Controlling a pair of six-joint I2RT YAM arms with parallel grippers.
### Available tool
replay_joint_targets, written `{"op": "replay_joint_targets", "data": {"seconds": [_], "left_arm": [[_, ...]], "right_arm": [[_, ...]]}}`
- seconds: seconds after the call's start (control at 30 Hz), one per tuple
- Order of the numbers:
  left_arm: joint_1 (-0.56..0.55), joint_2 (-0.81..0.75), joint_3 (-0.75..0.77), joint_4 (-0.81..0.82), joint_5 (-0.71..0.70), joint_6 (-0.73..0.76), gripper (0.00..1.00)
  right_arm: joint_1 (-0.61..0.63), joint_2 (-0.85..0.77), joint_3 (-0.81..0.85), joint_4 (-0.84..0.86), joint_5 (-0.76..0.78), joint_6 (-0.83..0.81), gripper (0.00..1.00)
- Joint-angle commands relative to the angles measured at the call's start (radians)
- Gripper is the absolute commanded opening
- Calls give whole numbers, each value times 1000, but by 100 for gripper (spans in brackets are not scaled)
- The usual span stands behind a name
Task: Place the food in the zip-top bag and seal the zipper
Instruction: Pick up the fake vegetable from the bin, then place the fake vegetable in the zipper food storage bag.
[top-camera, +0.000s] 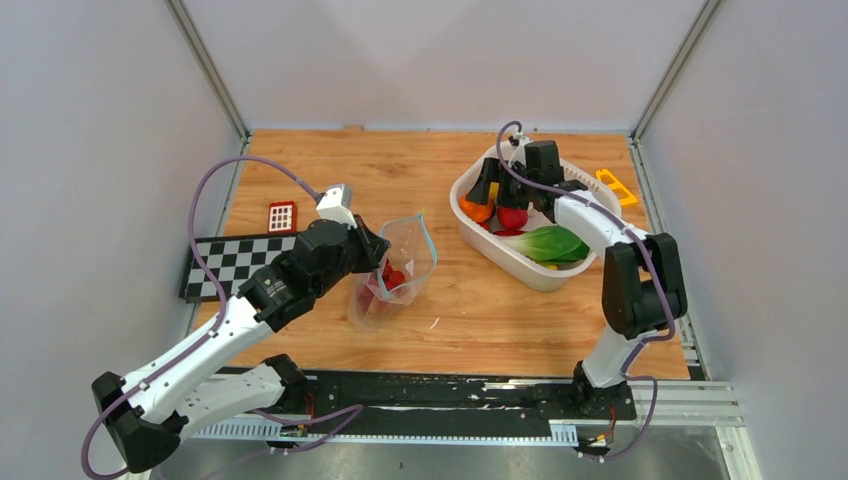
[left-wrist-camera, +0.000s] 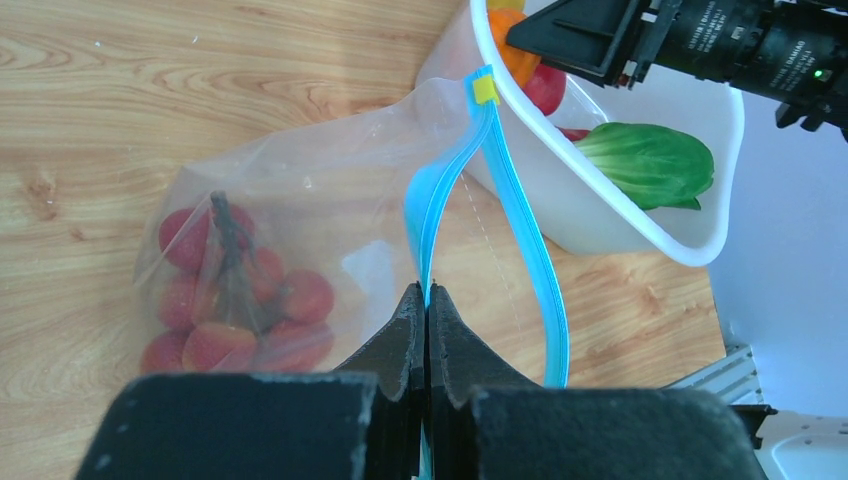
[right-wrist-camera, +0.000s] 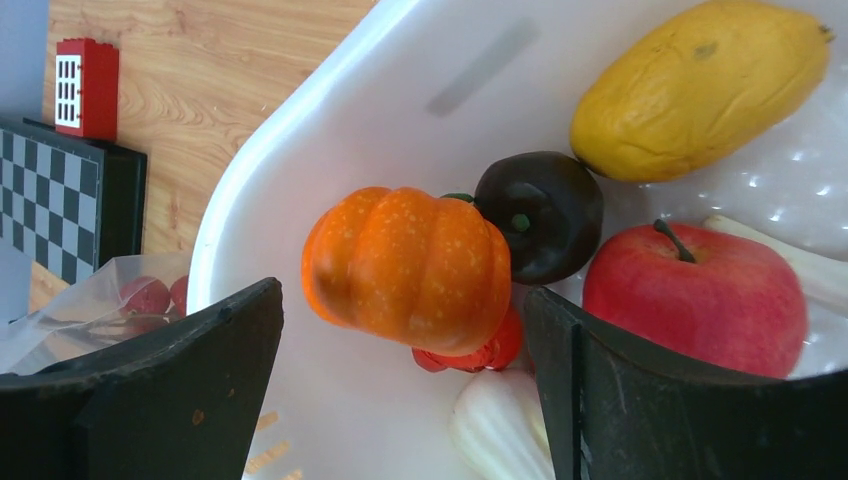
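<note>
The clear zip-top bag (top-camera: 405, 262) stands with its mouth open, and a red grape bunch (left-wrist-camera: 235, 295) lies inside it. My left gripper (left-wrist-camera: 428, 298) is shut on one side of the teal zipper (left-wrist-camera: 432, 205); the other side bows away to the right. My right gripper (right-wrist-camera: 400, 300) hangs open inside the white basket (right-wrist-camera: 330, 130). Its fingers stand either side of the orange pumpkin (right-wrist-camera: 410, 265), with a gap on the left. Beside the pumpkin lie a dark purple piece (right-wrist-camera: 540, 215), a red apple (right-wrist-camera: 700, 295) and a yellow lemon (right-wrist-camera: 700, 85).
A green leafy vegetable (top-camera: 550, 243) lies at the basket's near end, and a white ribbed piece (right-wrist-camera: 500, 425) sits under the pumpkin. A checkerboard (top-camera: 235, 262) and a red block (top-camera: 282, 216) are at the left. A yellow item (top-camera: 617, 186) lies behind the basket.
</note>
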Motion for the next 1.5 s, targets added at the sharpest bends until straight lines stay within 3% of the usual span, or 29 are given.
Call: {"op": "replay_joint_targets", "data": {"seconds": [0.0,0.23,0.37,0.57,0.83,1.13,1.47], "left_arm": [[5,-18,0,32,4,0,0],[5,-21,2,25,6,3,0],[5,-28,5,16,0,6,0],[5,-30,12,11,-1,12,0],[5,-23,14,16,10,20,0],[5,-11,15,26,39,17,0],[3,13,19,55,43,14,0]], "right_arm": [[-5,55,61,12,-82,20,89],[-5,106,80,0,-77,-11,85],[-5,90,54,27,-55,3,76],[-6,12,-18,94,-32,31,60],[-12,-140,-140,193,12,41,49],[-12,-318,-245,246,25,64,47],[61,-527,-414,515,-177,247,46]]}}
